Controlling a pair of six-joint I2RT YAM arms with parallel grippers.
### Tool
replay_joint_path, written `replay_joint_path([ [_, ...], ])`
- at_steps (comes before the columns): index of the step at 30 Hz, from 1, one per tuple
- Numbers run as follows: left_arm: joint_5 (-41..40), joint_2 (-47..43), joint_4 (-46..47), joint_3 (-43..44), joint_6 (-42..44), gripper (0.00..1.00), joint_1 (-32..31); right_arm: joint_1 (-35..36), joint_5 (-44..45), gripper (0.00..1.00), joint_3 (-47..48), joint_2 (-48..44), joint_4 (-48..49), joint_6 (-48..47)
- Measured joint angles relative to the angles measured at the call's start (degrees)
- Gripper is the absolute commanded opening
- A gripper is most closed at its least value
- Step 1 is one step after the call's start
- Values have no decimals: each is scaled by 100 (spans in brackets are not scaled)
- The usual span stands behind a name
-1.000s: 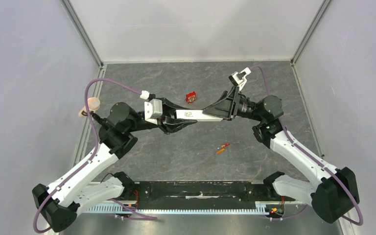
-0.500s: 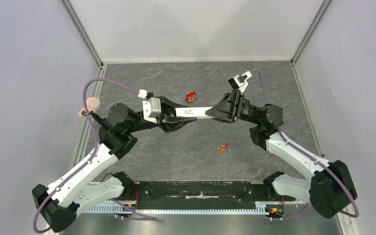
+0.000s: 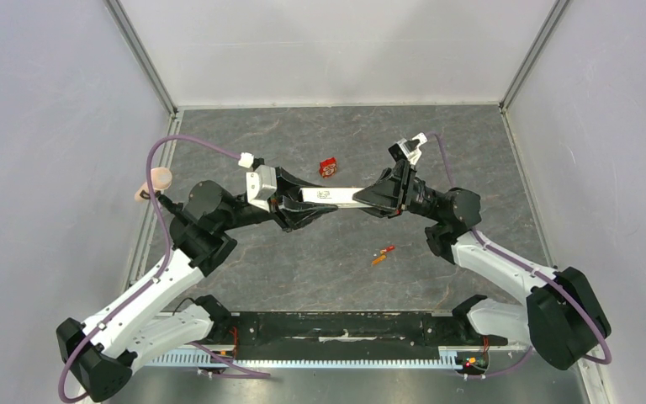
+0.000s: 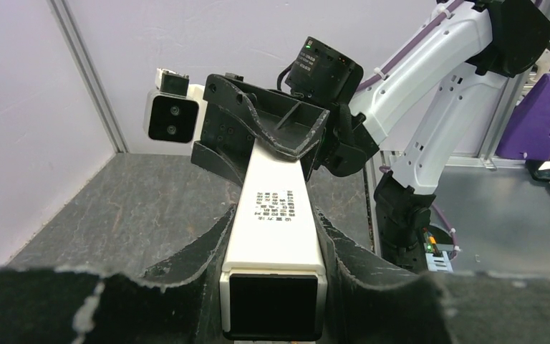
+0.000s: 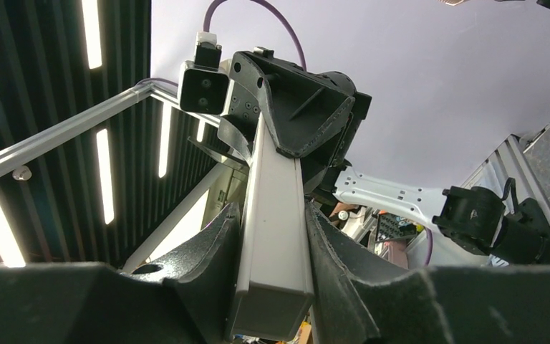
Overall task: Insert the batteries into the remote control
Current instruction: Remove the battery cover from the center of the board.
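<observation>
Holds the remote control [image 3: 336, 196] off the surface [image 3: 303, 261], lying roughly left to right between the two hands, near the middle of the scene. Clamps its left end in the left hand [image 3: 318, 207], one finger pressed on each long side. In the left wrist view, shows the dark end face toward the camera and small black print on the upper face. Clamps its right end in the right hand [image 3: 368, 199] the same way, fingers tight on both sides. Has the two hands facing each other, tips near but apart. Leaves the two batteries [image 3: 382, 254] lying close together on the surface, on the near side of the right hand, touched by neither hand. Shows a small red box [image 3: 329, 167] on the surface just beyond the remote control, on the far side.
</observation>
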Motion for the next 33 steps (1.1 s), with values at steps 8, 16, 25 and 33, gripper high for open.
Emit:
replay_joint_path([
  [8, -31, -129, -184, -2, -15, 2, 177, -66, 96, 54, 33, -330, -1102, -660],
  [16, -149, -271, -225, -2, -13, 2, 291, -114, 192, 54, 597, -719, -2970, -1993],
  [25, -197, -271, -595, -24, 31, 2, 358, -190, 190, 44, 678, -813, -4019, -2592],
  [33, -160, -271, -892, -35, 269, 2, 369, -247, 107, 49, 866, -826, -4780, -2968],
])
